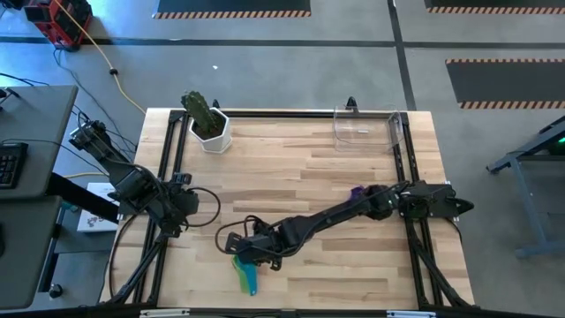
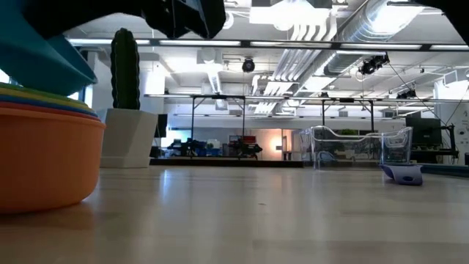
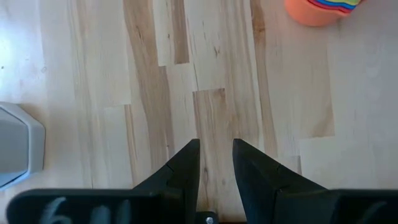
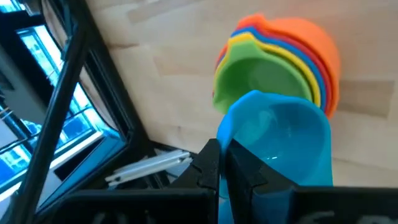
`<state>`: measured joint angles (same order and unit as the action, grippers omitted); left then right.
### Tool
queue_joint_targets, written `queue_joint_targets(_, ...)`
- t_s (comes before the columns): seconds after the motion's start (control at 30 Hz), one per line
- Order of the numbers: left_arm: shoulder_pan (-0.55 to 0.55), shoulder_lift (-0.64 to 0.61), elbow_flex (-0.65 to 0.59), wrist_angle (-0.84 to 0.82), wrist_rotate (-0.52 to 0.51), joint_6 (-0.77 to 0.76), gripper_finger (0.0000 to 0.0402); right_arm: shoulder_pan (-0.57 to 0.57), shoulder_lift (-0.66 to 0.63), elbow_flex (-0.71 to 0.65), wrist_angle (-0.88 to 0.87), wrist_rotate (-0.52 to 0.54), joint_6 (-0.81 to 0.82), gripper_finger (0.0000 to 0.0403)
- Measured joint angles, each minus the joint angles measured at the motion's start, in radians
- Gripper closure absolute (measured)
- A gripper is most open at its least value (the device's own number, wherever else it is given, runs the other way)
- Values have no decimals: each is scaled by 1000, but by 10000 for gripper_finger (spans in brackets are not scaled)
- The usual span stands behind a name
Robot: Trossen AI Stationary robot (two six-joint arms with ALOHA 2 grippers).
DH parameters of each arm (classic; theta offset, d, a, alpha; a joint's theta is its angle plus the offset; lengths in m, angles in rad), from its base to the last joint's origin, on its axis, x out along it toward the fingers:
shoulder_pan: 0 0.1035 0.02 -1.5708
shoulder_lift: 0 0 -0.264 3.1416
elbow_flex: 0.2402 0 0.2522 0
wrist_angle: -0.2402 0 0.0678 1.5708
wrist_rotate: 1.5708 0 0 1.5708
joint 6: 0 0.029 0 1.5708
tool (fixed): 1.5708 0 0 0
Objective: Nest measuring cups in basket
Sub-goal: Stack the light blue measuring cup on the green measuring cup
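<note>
Nested measuring cups stand on the table near its near edge: orange outermost [image 4: 317,43], then blue and yellow, green innermost [image 4: 261,78]. They fill the left of the low view [image 2: 44,154]. My right gripper [image 4: 222,165], reaching far toward the table's left [image 1: 254,254], is shut on a teal cup [image 4: 283,140] held just over the stack. A purple cup [image 1: 357,192] lies alone on the table farther right. The clear basket [image 1: 366,128] stands at the far edge. My left gripper [image 3: 216,155] hovers open over bare wood at the table's left. My right gripper pinches the teal cup by the rim of its bowl between its two fingers [image 4: 208,163]. The bowl juts out beyond the fingertips, tilted, over the green cup's mouth. The low view shows it lifted above the stack [image 2: 37,51]; whether it touches the stack I cannot tell.
A white pot with a green cactus-like plant [image 1: 209,124] stands at the far left corner. Black frame rails [image 1: 168,159] run along the table's left, right and far edges. Bare wood lies between the stack and the basket.
</note>
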<state>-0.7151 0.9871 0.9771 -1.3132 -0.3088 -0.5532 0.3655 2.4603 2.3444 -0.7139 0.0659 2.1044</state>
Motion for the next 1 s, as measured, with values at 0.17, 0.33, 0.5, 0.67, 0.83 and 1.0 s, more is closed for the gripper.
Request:
queue_joint_targets(0.17, 0, 0, 0, 0, -1, 0, 314, -11, -1, 0, -19, 11, 0, 400)
queue_joint_targets(0.33, 0, 0, 0, 0, -1, 0, 314, -20, -1, 0, -19, 9, 0, 385)
queue_joint_targets(0.5, 0, 0, 0, 0, -2, 0, 314, -19, -1, 0, -31, 1, 1, 376)
queue_joint_targets(0.67, 0, 0, 0, 0, -2, 0, 314, -19, -1, 0, -30, -12, 1, 376)
queue_joint_targets(0.83, 0, 0, 0, 0, -2, 6, 314, -19, -1, 0, -32, -12, -4, 375)
queue_joint_targets(1.0, 0, 0, 0, 0, -2, 6, 314, -23, -1, 0, -60, 2, -67, 375)
